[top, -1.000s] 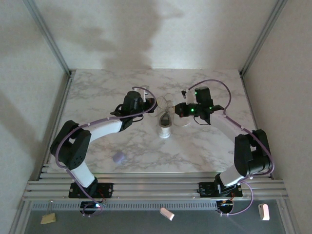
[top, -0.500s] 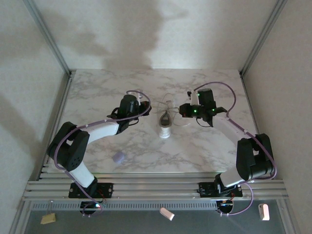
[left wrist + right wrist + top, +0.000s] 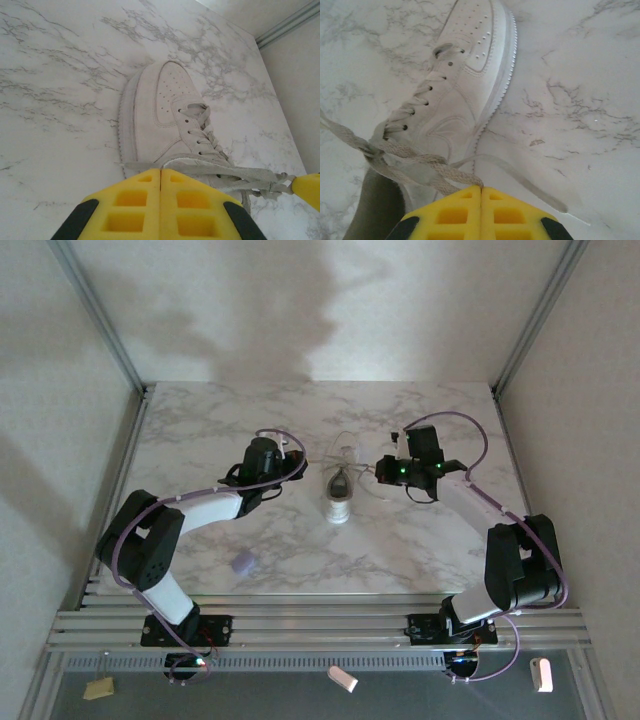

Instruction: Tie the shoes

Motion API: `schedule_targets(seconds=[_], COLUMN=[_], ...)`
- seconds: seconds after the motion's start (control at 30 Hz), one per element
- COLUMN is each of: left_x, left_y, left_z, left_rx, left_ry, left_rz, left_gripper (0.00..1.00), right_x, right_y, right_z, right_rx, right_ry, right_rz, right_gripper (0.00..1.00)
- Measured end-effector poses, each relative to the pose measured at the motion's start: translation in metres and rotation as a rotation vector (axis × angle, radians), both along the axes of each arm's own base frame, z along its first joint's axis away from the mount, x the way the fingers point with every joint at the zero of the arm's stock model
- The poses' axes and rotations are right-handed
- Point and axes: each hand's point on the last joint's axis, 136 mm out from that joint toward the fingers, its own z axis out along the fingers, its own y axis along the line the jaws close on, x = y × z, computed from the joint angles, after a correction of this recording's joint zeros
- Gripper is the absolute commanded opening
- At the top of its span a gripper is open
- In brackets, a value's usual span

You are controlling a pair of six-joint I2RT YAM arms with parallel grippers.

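The small white sneaker [image 3: 339, 498] lies mid-table, toe toward the back wall. My left gripper [image 3: 294, 462] sits just left of its laced middle and my right gripper [image 3: 383, 469] just right of it. In the left wrist view the yellow fingers [image 3: 125, 205] are pressed together on a flat white lace [image 3: 250, 174] that runs taut across the shoe [image 3: 160, 110]. In the right wrist view my gripper [image 3: 481, 188] is shut on the other lace strand [image 3: 445, 172], which leads back to a crossing knot [image 3: 372, 150] over the shoe's [image 3: 465, 75] opening.
A tiny lavender blob [image 3: 242, 562] lies on the marble table [image 3: 200, 430] near the left arm. Metal frame posts and walls close the table on three sides. Small tags [image 3: 342, 678] sit on the front rail.
Both grippers have moved outward from the shoe, left one leftward and right one rightward, drawing the laces tighter. The shoe has stayed in place.
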Motion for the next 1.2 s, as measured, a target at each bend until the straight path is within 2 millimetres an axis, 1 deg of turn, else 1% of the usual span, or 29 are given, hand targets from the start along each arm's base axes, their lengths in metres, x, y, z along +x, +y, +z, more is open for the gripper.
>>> schedule_targets(seconds=[0.2, 0.3, 0.47, 0.63, 0.83, 1.03, 1.2], left_x=[0.001, 0.0, -0.001, -0.001, 0.002, 0.005, 0.006], left_y=[0.003, 0.009, 0.019, 0.029, 0.039, 0.054, 0.063], left_z=[-0.001, -0.006, -0.015, -0.018, -0.012, 0.002, 0.005], left_rx=[0.005, 0.014, 0.027, 0.031, 0.027, 0.015, 0.013], left_ry=[-0.001, 0.008, 0.023, 0.03, 0.018, -0.011, -0.015], left_rz=[0.013, 0.027, 0.057, 0.086, 0.118, 0.155, 0.174], left_gripper=[0.0, 0.0, 0.0, 0.0, 0.0, 0.0, 0.0], right_x=[-0.002, -0.004, -0.005, -0.007, -0.009, -0.01, -0.008], right_y=[-0.017, -0.024, -0.031, -0.039, -0.047, -0.051, -0.053], right_z=[-0.021, -0.028, -0.032, -0.035, -0.04, -0.041, -0.041], right_rx=[-0.097, -0.135, -0.174, -0.211, -0.256, -0.277, -0.29], right_ry=[0.064, 0.088, 0.106, 0.118, 0.139, 0.144, 0.144], right_rz=[-0.058, -0.078, -0.103, -0.124, -0.145, -0.157, -0.164], right_gripper=[0.0, 0.0, 0.0, 0.0, 0.0, 0.0, 0.0])
